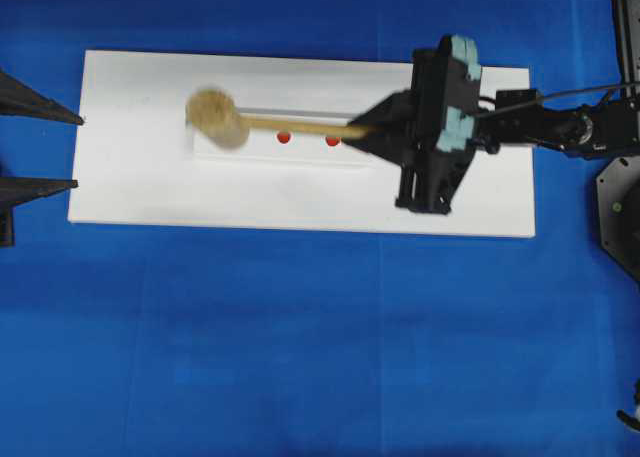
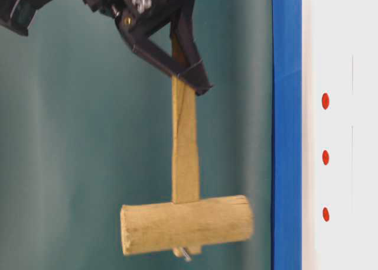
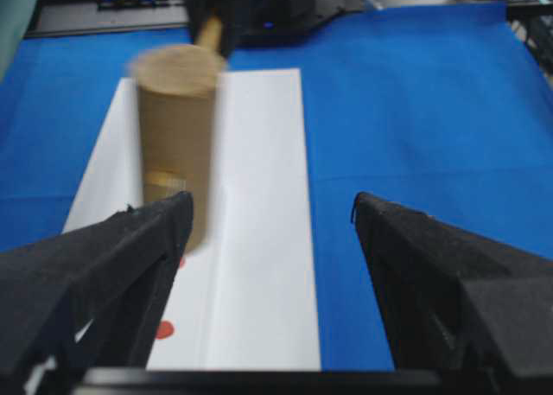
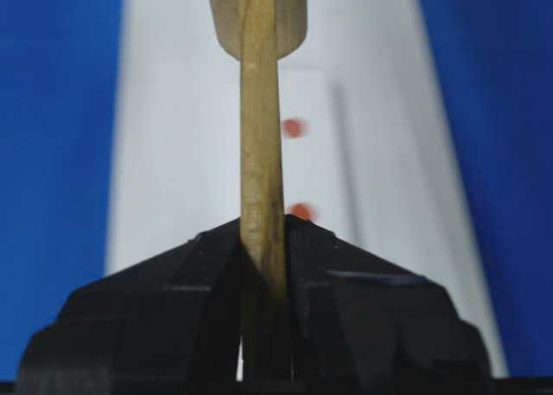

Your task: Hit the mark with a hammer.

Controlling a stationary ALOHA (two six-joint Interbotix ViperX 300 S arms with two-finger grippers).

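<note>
The light-wood hammer [image 1: 217,118] is held by its handle [image 1: 295,127] in my right gripper [image 1: 358,132], which is shut partway along the handle. The blurred head hangs over the left part of the white board [image 1: 300,202]. In the table-level view the head [image 2: 186,224] is clear of the board [image 2: 342,57]. Red marks [image 1: 284,137] [image 1: 333,140] lie on the board under the handle; three show in the table-level view [image 2: 325,158]. In the right wrist view the handle [image 4: 261,136] runs out of the closed gripper [image 4: 263,231]. My left gripper [image 3: 272,209] is open and empty at the board's left end, with the head [image 3: 173,153] ahead of it.
The board lies on a blue cloth [image 1: 300,357]. A raised white strip [image 1: 270,157] on the board carries the marks. One red mark [image 3: 164,330] shows close to my left gripper's left finger. The left gripper's fingers [image 1: 40,107] sit at the board's left edge.
</note>
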